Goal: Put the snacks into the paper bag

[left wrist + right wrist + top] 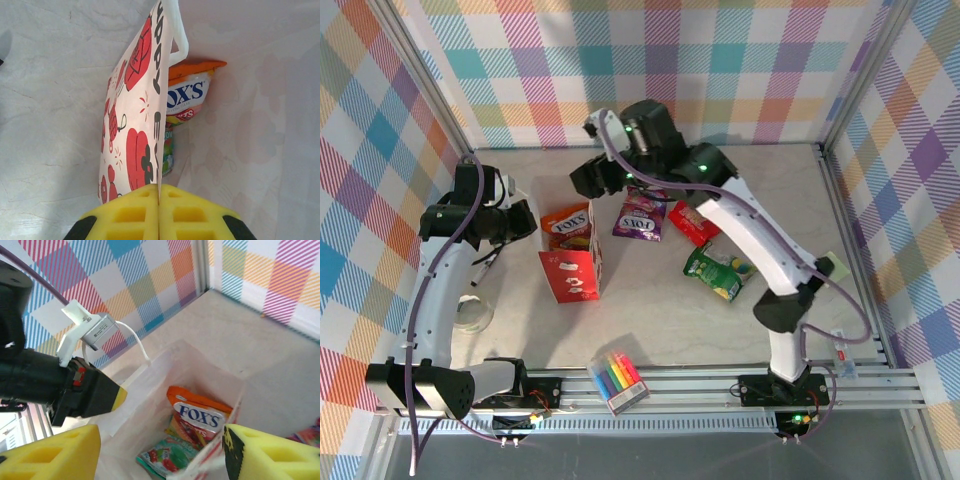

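Left tool grips the paper bag; right tool gapes wide above it, snacks seemingly inside.

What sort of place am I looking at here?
Probably a robot test booth, not a home or shop: a left arm and right arm bolted to a metal rail, with checked panels walling in the table.

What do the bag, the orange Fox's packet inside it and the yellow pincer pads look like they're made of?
Bag: thin matte paper, judging by its creased white walls and sharp folds. Orange packet: probably glossy plastic film, since it shines and wrinkles. Yellow pads: matte moulded rubber or foam with recessed pockets; which of the two is unclear.
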